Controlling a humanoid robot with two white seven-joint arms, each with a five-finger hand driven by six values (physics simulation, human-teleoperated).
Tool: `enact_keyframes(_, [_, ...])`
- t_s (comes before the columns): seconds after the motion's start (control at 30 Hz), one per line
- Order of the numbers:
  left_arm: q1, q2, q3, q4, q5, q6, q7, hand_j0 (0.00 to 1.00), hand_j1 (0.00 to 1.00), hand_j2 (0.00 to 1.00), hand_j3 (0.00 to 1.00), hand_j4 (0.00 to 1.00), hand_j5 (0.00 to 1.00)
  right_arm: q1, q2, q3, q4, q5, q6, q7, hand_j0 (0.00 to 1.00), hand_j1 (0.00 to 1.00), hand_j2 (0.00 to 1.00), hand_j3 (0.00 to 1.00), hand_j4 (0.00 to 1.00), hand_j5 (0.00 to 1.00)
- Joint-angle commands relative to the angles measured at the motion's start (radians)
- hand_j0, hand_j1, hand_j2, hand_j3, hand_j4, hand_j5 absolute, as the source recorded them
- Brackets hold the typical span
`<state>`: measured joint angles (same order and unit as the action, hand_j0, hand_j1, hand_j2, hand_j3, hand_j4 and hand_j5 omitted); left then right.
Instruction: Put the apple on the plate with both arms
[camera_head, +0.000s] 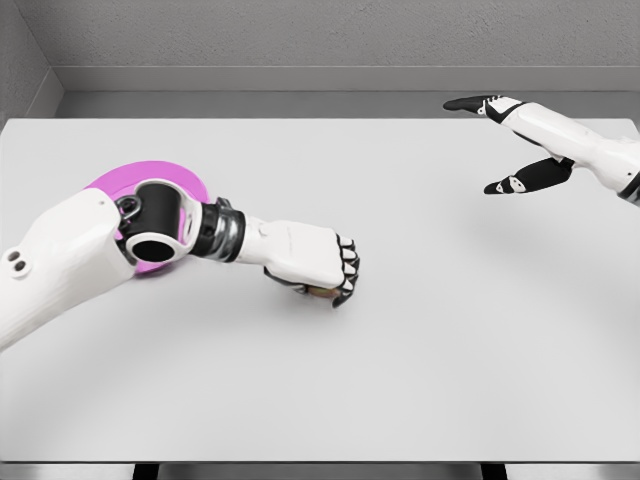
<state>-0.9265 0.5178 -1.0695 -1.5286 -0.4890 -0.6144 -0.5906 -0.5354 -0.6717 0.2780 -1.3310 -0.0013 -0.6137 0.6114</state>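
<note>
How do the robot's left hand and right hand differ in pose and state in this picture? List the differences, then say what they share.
The left hand is curled, knuckles up, over a small brownish object, probably the apple; the right hand is spread and holds nothing. The left hand sits low at the table's middle, near the pink plate; the right hand hovers at the far right. Both are white with black fingers.

A single head view looks down and forward over the desk from its near edge, toward the far wall.
</note>
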Motion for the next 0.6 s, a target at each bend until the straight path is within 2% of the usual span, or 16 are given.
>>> enact_keyframes(0.0, [-0.005, 0.039, 0.007, -0.008, 0.055, 0.004, 0.002, 0.4, 0.4, 0.4, 0.4, 0.4, 0.4, 0.0, -0.002, 0.0, 0.0, -0.008, 0.003, 0.0, 1.0, 1.0, 1.0, 1.0, 1.0, 1.0])
enact_keyframes(0.03, [-0.017, 0.07, 0.031, -0.018, 0.085, 0.004, 0.002, 0.4, 0.4, 0.4, 0.4, 0.4, 0.4, 0.0, 0.0, 0.0, 0.0, -0.008, 0.003, 0.0, 1.0, 1.0, 1.0, 1.0, 1.0, 1.0])
enact_keyframes(0.07, [-0.017, 0.12, 0.086, -0.022, 0.125, 0.004, 0.002, 0.4, 0.4, 0.4, 0.4, 0.4, 0.4, 0.0, 0.0, 0.0, 0.0, -0.008, 0.003, 0.0, 1.0, 1.0, 1.0, 1.0, 1.0, 1.0])
enact_keyframes(0.1, [-0.017, 0.203, 0.147, -0.022, 0.167, 0.004, 0.003, 0.4, 0.4, 0.4, 0.4, 0.4, 0.4, -0.002, 0.0, 0.0, 0.0, -0.008, 0.003, 0.0, 1.0, 1.0, 1.0, 1.0, 1.0, 1.0])
enact_keyframes(0.17, [-0.015, 0.312, 0.218, -0.022, 0.173, 0.004, 0.003, 0.4, 0.4, 0.4, 0.4, 0.4, 0.4, -0.002, 0.0, 0.0, 0.0, -0.008, 0.003, 0.0, 1.0, 1.0, 1.0, 1.0, 1.0, 1.0])
enact_keyframes(0.2, [-0.009, 0.36, 0.224, -0.021, 0.173, 0.004, 0.003, 0.4, 0.4, 0.4, 0.4, 0.4, 0.4, -0.002, 0.0, 0.0, 0.0, -0.008, 0.003, 0.0, 1.0, 1.0, 1.0, 1.0, 1.0, 1.0])
enact_keyframes(0.33, [0.012, 0.433, 0.238, -0.008, 0.171, 0.004, 0.003, 0.4, 0.4, 0.4, 0.4, 0.4, 0.4, -0.002, 0.0, 0.0, 0.0, -0.008, 0.003, 0.0, 1.0, 1.0, 1.0, 1.0, 1.0, 1.0])
enact_keyframes(0.5, [0.031, 0.427, 0.237, 0.081, 0.171, 0.004, 0.0, 0.44, 0.44, 0.44, 0.44, 0.44, 0.44, 0.0, 0.0, 0.001, -0.002, -0.008, 0.003, 0.0, 1.0, 1.0, 1.0, 1.0, 1.0, 1.0])
enact_keyframes(0.57, [0.041, 0.426, 0.237, 0.087, 0.17, 0.004, 0.0, 0.47, 0.47, 0.47, 0.47, 0.47, 0.47, 0.0, 0.001, 0.001, -0.002, -0.008, 0.003, 0.0, 1.0, 1.0, 1.0, 1.0, 1.0, 1.0])
